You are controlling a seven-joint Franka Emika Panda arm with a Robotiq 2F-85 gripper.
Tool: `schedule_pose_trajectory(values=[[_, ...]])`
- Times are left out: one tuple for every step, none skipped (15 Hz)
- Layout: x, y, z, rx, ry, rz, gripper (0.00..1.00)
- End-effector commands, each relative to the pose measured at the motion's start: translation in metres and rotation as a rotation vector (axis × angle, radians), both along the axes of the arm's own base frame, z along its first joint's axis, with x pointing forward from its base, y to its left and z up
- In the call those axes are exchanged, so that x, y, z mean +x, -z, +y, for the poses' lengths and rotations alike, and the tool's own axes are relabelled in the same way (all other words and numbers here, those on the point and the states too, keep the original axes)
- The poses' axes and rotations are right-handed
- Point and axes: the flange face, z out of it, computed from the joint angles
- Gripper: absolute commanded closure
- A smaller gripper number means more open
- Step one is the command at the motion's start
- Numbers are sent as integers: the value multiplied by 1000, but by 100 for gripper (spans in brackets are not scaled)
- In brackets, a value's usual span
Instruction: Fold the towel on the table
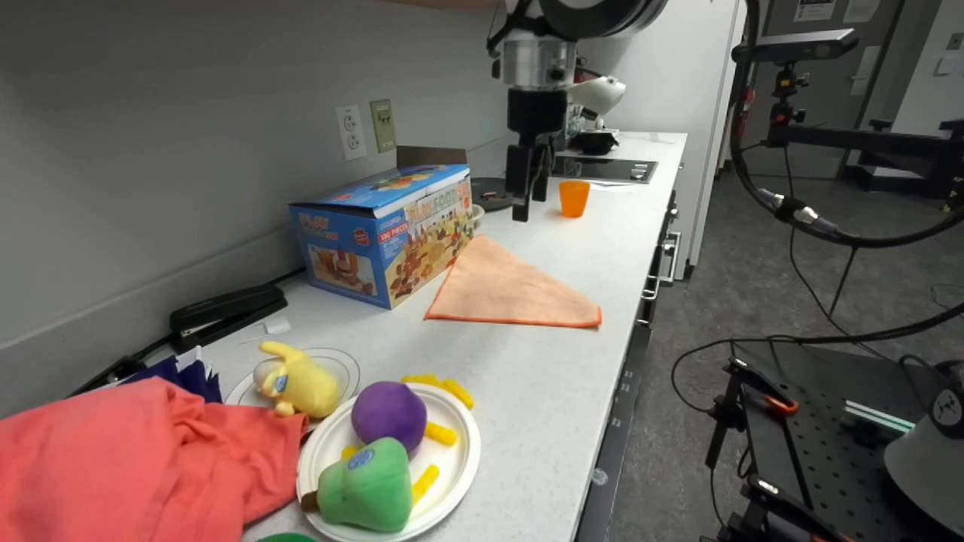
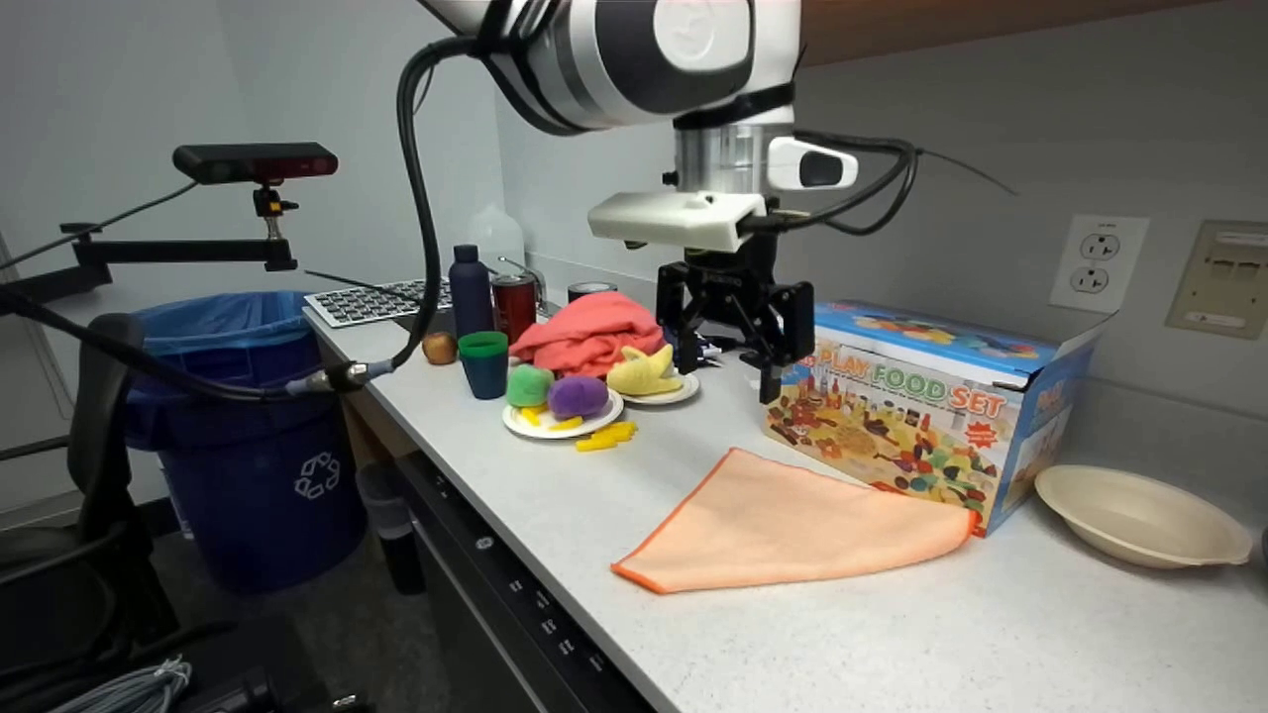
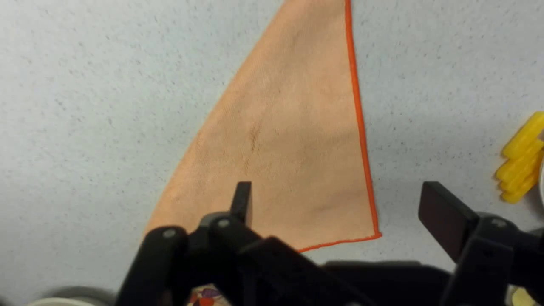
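The light orange towel lies flat on the white counter in both exterior views (image 1: 512, 290) (image 2: 802, 525). It has a roughly triangular shape, with a plain diagonal edge that looks like a fold and a bright orange hem on other sides. It fills the middle of the wrist view (image 3: 289, 127), and its far tip leaves the top of that view. My gripper (image 1: 529, 203) (image 2: 728, 376) is open and empty, above the counter and apart from the towel. In the wrist view, the hemmed corner shows between the spread fingers (image 3: 335, 187).
A blue play food box (image 1: 384, 233) stands against the wall, touching or close to the towel. A plate (image 1: 459, 482) holds purple and green plush toys, with yellow sticks (image 2: 606, 436) nearby. There are a red cloth (image 1: 151, 459), an orange cup (image 1: 574, 199) and a beige bowl (image 2: 1139, 515).
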Motion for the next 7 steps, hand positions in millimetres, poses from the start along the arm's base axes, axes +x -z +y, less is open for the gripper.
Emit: schedule_pose_trajectory(values=[[-40,-35,-11,-6,-30,37,0],[-48,-43,-12,-11,-31,41,0],[-56,-50,-13,-11,-34,45,0],[-63,-56,-14,-10,-30,50,0],[-42,-44,-11,-2,-10,46,0],[-48,-50,-12,0,-9,47,0],[-53,-53,-11,0,-9,44,0]])
